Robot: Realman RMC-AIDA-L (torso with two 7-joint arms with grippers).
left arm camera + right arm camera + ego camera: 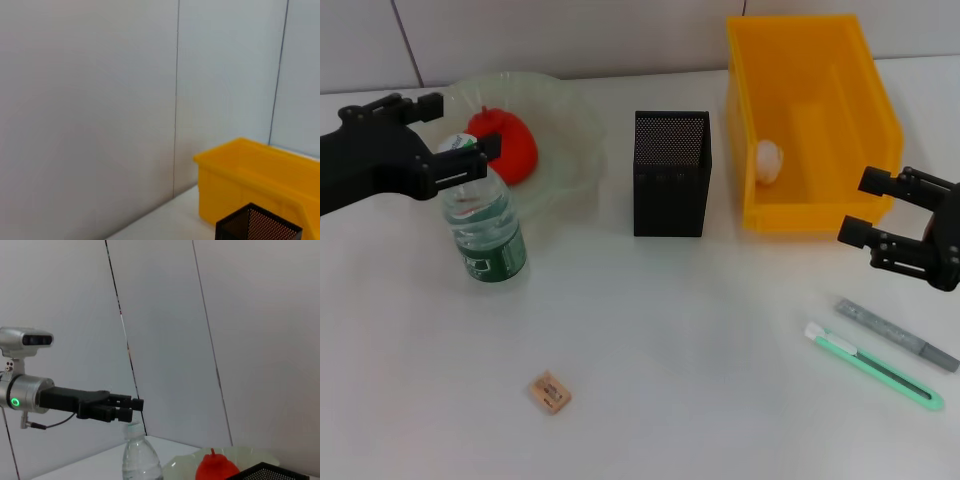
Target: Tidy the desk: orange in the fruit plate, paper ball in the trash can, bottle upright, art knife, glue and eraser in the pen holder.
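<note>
The clear water bottle (485, 225) stands upright in front of the fruit plate (570, 115). My left gripper (460, 125) hovers open just over its cap; the right wrist view shows that gripper (131, 407) a little above the bottle (140, 455). A red fruit (510, 145) lies in the plate. The white paper ball (769, 160) rests inside the yellow trash can (865, 90). The black mesh pen holder (671, 172) stands mid-table. A tan eraser (550, 392) lies near the front. The green art knife (875, 365) and grey glue stick (898, 334) lie at the right, below my open right gripper (868, 208).
White walls stand close behind the table. The left wrist view shows only the wall, the yellow can (260, 170) and the pen holder's rim (255, 225). Bare white tabletop spreads between the eraser and the art knife.
</note>
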